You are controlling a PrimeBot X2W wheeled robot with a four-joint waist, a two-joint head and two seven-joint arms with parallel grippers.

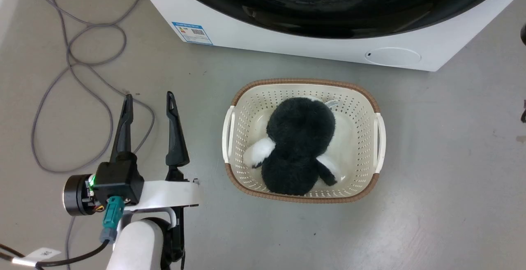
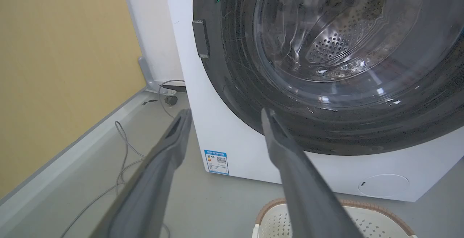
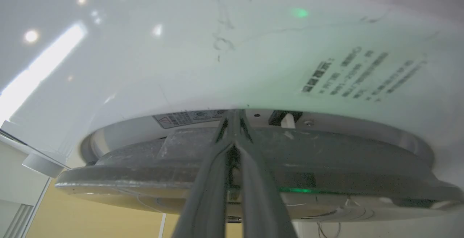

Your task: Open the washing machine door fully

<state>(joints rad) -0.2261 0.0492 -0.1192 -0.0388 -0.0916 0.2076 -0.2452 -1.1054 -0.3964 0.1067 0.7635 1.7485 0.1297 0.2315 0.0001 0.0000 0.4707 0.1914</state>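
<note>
The white washing machine (image 1: 287,46) stands across the top of the head view, its blue label (image 1: 192,33) low on the front. The washing machine door (image 2: 253,96), a glossy black rim around clear glass, has its hinge (image 2: 200,38) on the left in the left wrist view. In the right wrist view the door (image 3: 326,158) is seen edge-on with a narrow gap to the white front. My right gripper (image 3: 233,118) is shut, its tips pushed into that gap beside the latch (image 3: 286,119). My left gripper (image 1: 150,97) hangs open over the floor, left of the basket, holding nothing.
A cream basket (image 1: 372,97) with a brown rim sits on the floor just before the machine, a black and white plush toy (image 1: 300,146) inside. Grey cable (image 1: 70,56) loops over the floor at the left. A yellow wall (image 2: 54,67) runs left of the machine.
</note>
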